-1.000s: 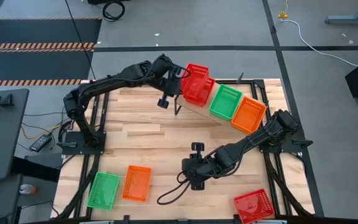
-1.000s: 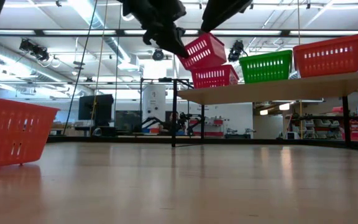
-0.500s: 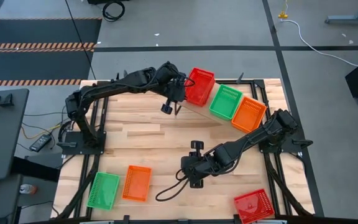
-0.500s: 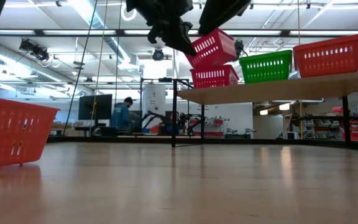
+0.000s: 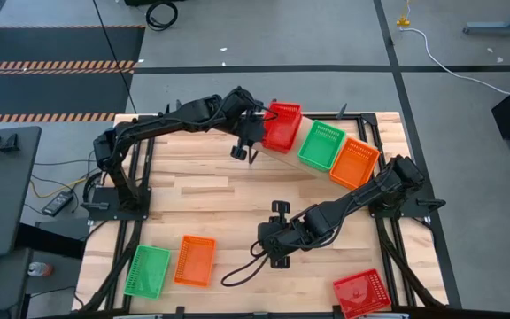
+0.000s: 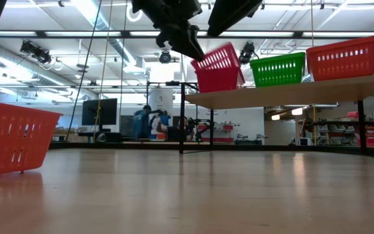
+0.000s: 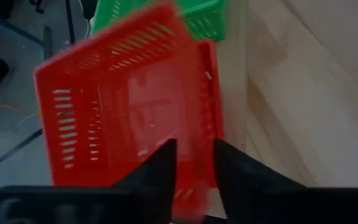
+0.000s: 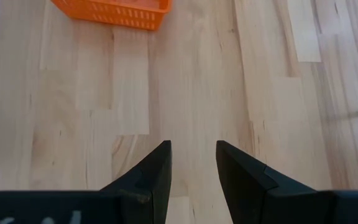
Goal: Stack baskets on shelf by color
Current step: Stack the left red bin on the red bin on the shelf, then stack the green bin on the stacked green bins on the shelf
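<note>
The right gripper (image 8: 191,171) hangs well above mid-table, fingers apart and empty. Farther back, the left gripper (image 7: 192,168) has its fingers parted astride the wall of a red mesh basket (image 5: 282,127), which sits tilted in another red one at the shelf's (image 6: 284,94) left end.

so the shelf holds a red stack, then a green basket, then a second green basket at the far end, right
Not quite. In the high view the tilted wooden shelf holds the red mesh basket stack, then a green mesh basket, but the basket at the far end is an orange mesh basket, not a second green one.
</note>
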Motion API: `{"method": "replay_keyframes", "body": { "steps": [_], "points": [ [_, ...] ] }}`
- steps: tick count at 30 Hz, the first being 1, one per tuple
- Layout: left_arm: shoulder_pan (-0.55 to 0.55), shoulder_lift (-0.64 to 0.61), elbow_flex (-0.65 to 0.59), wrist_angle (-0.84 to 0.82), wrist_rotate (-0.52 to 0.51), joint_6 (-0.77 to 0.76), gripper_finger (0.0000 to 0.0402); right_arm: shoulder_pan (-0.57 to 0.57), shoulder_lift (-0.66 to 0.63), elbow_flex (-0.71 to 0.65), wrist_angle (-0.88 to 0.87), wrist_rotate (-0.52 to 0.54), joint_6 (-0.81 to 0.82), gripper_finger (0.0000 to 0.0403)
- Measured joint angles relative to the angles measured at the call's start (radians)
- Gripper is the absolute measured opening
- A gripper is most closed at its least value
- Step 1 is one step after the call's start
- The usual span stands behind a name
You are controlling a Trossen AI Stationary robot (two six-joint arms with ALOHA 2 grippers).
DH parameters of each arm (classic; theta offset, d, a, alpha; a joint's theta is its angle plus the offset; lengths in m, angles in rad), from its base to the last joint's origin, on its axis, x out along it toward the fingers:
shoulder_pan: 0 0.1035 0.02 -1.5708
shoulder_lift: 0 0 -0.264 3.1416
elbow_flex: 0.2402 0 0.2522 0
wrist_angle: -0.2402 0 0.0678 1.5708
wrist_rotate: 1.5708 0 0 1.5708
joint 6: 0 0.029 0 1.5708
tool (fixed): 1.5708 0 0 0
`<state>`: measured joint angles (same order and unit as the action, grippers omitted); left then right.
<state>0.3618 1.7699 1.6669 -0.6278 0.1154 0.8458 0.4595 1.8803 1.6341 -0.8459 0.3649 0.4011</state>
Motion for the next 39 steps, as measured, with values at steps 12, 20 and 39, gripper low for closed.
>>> {"method": "replay_keyframes", "body": {
  "steps": [12, 20, 39],
  "points": [
    [0.0, -0.009, 0.0, 0.076, -0.136, -0.002, 0.0189, 0.002, 0.0, 0.0, -0.001, 0.0, 0.0, 0.0132],
    [-0.001, -0.104, 0.0, 0.061, -0.164, -0.135, 0.0174, -0.003, 0.0, 0.0, 0.02, 0.0, 0.0, 0.0132],
    [-0.006, -0.287, -0.285, 0.04, 0.02, -0.545, 0.0093, -0.065, 0.0, 0.0, 0.065, 0.011, 0.071, 0.0132]
  ]
}}
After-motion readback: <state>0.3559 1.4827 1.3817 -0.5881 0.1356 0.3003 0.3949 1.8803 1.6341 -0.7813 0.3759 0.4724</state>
